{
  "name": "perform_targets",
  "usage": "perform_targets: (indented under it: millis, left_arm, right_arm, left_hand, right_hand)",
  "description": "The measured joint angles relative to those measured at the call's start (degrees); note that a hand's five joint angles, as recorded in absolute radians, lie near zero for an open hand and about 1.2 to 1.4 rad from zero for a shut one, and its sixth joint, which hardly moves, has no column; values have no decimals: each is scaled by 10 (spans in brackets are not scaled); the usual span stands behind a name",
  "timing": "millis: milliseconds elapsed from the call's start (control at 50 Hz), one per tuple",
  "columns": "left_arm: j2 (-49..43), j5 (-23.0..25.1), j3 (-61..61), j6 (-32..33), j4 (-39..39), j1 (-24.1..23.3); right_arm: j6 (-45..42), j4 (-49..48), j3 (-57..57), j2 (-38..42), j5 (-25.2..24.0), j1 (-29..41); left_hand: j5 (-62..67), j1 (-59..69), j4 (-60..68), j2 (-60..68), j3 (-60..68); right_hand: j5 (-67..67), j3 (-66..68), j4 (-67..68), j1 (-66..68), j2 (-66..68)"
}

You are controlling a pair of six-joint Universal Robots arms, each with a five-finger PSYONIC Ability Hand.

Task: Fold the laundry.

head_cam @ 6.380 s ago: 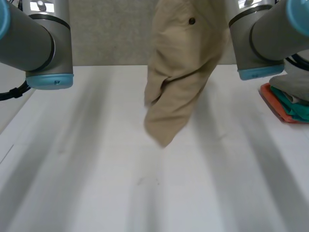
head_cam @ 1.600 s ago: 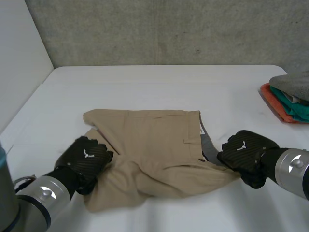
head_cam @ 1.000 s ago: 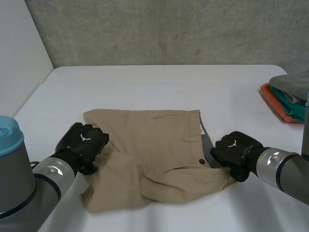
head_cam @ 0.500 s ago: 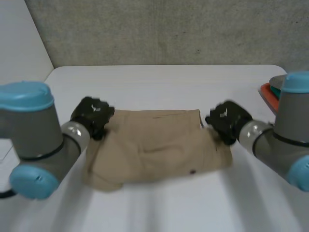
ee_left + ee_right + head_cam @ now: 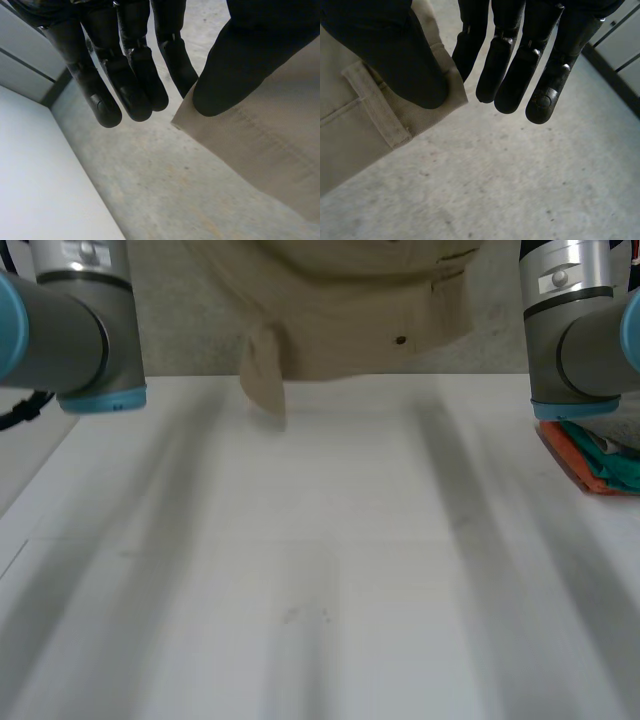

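White tabletop point(image 5: 320, 590) lies bare from its near edge to its middle. At its right edge sits a stack of folded clothes point(image 5: 592, 458), orange at the bottom, then teal, with grey on top. Both arms are raised over the far half, the left arm point(image 5: 70, 330) above the left edge and the right arm point(image 5: 580, 330) above the right edge. Between them the tan trousers point(image 5: 350, 310) hang spread in the air above the far edge, clear of the tabletop, with a dark button point(image 5: 400, 340) showing and one loose flap drooping lowest, left of the middle. The left hand point(image 5: 125, 75) pinches one top corner of the trousers between its thumb point(image 5: 240, 60) and the nearest finger, the other fingers straight and free. The right hand point(image 5: 520, 65) pinches the other corner the same way, just beside a belt loop point(image 5: 377, 107). Behind everything lies a grey concrete floor point(image 5: 195, 340)
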Motion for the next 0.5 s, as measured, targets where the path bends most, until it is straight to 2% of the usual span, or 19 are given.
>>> perform_targets:
  millis: [140,180,200,260,300,340,400,500]
  left_arm:
    - [26,2,-163,-21,-17,-7]
    - [27,2,-174,-21,-18,-8]
    - [30,3,-252,-23,-27,-16]
    - [30,3,-297,-23,-35,-22]
    - [31,3,-372,-22,-55,-35]
    - [33,3,-395,-21,-66,-40]
    - [43,2,-444,-21,-103,-52]
    - [90,-1,-503,-24,-211,-80]
  right_arm:
    - [10,80,58,2,-5,-1]
    - [10,86,64,1,-5,-2]
    - [8,136,110,-2,-6,-3]
    - [8,143,117,-3,-6,-3]
    - [7,244,200,-11,-10,-5]
    - [6,269,220,-14,-11,-6]
    - [4,324,262,-22,-15,-7]
    - [-17,415,330,-45,-34,-8]
  left_hand:
    - [0,0,0,1,1]
    - [0,0,0,1,1]
    - [0,0,0,1,1]
    - [0,0,0,1,1]
    - [0,0,0,1,1]
    - [0,0,0,1,1]
    - [0,0,0,1,1]
    - [0,0,0,1,1]
  right_hand:
    - [0,0,0,0,0]
    - [0,0,0,0,0]
    - [0,0,0,0,0]
    - [0,0,0,0,0]
    - [0,0,0,0,0]
    - [0,0,0,0,0]
    - [0,0,0,0,0]
    - [0,0,0,0,0]
